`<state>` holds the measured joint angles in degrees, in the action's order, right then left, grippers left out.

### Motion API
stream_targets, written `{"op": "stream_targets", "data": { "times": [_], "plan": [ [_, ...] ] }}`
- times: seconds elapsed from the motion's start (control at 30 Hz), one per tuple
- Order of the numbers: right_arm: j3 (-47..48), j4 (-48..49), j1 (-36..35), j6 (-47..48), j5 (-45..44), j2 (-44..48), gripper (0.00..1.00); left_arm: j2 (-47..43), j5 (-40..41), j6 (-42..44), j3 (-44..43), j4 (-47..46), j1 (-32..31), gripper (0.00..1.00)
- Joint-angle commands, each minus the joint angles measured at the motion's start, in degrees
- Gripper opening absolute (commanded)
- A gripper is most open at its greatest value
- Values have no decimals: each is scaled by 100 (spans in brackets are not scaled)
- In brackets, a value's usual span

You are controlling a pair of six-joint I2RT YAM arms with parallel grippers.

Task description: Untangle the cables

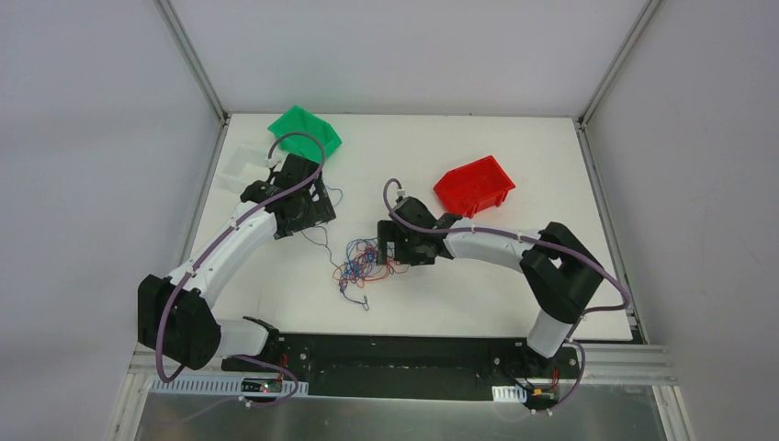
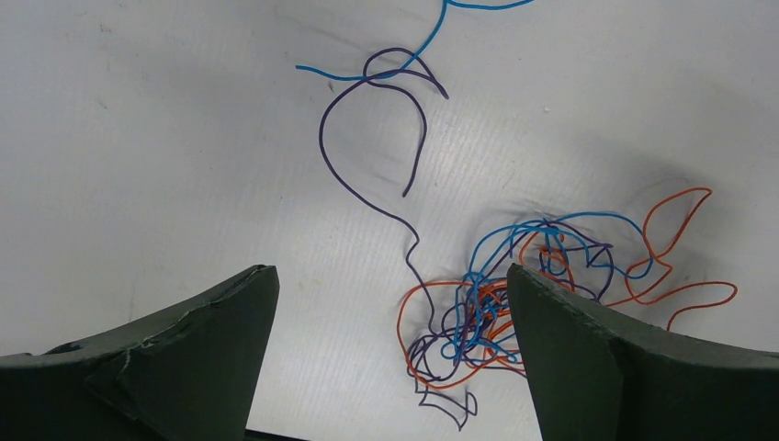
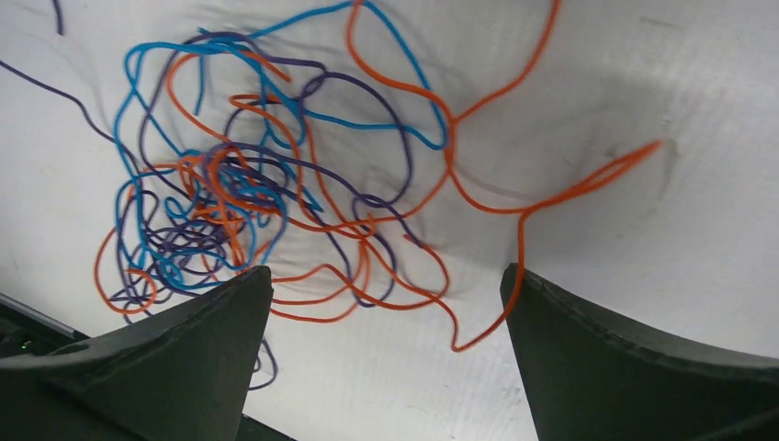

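Beside the thin red, blue and dark tangled cables, the released right gripper hangs nearer than the released left gripper.

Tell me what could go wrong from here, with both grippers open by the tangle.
1. The cables are densely knotted just ahead of the right gripper. Closing there would likely catch several strands and drag the whole clump.
2. The purple strand ahead of the left gripper runs back into the tangle and crosses a blue strand. Pulling it may tighten the knot.

No legible text or labels anywhere
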<state>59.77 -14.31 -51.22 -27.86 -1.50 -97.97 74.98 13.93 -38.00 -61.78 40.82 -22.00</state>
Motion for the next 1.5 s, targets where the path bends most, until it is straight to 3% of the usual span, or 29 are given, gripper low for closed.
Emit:
{"op": "stream_targets", "data": {
  "times": [0.0,0.3,0.47,0.63,1.0,1.47],
  "plan": [
    [719,19,-222,-62,93,-280,100,-178,38,-1,12,-119,55,99],
    [1854,-1325,-863,718,-1719,-1309,99,-124,194,90,-120,-161,59,99],
    [1747,-1642,-912,1004,-2448,-1438,98,-180,412,117,-19,-164,64,99],
    [1334,-1748,-683,1010,-2696,-1293,90,-71,400,178,-24,-187,73,99],
    [-712,-952,705,977,-2246,688,87,267,442,241,-268,-227,69,99],
    [-2461,1394,746,1027,-1611,2381,90,1777,840,584,-1263,-425,66,99]
  ]
}}
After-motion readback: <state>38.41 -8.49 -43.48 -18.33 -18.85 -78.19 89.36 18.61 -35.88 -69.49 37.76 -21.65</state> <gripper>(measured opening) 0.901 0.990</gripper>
